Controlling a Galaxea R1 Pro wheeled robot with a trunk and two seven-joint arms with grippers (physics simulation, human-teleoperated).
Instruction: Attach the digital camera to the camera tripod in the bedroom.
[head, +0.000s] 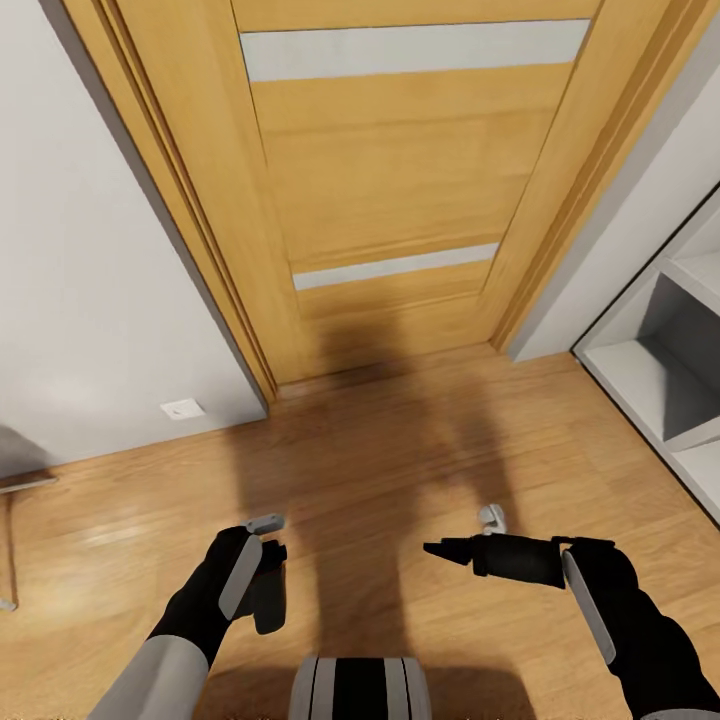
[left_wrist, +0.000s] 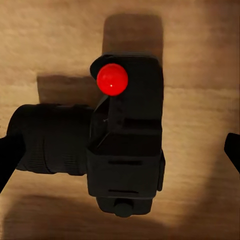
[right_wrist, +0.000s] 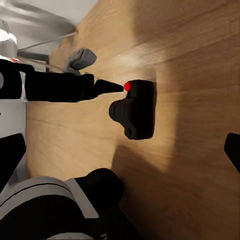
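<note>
Bedroom corner: light wood plank floor (head: 400, 440), pale grey wall (head: 80, 250) with a small white outlet plate (head: 182, 408) at the left, then the oak door with two pale horizontal strips (head: 400, 180), then the white cube shelf (head: 660, 370) at the right edge.

Left gripper (left_wrist: 121, 155): open, black fingers (left_wrist: 9, 160) spread wide on either side of the small black boxy digital camera with the red button (left_wrist: 125, 145). No contact that I can see. The camera sits on the floor directly under it, lens barrel pointing toward one finger. In the right wrist view one left fingertip hangs right next to the red button.

Right gripper (right_wrist: 120, 150): open, holding nothing, aimed across at the left arm and the camera.

My read: the step is the pick-up, not yet started.
- Rotate the wrist so the pads close on the flat body sides, not the lens end.
- Centre over the body, then descend straight.
- Stop short of the floor.
- Close slowly and keep off the red button.
- Leave the underside free for the mount.
</note>
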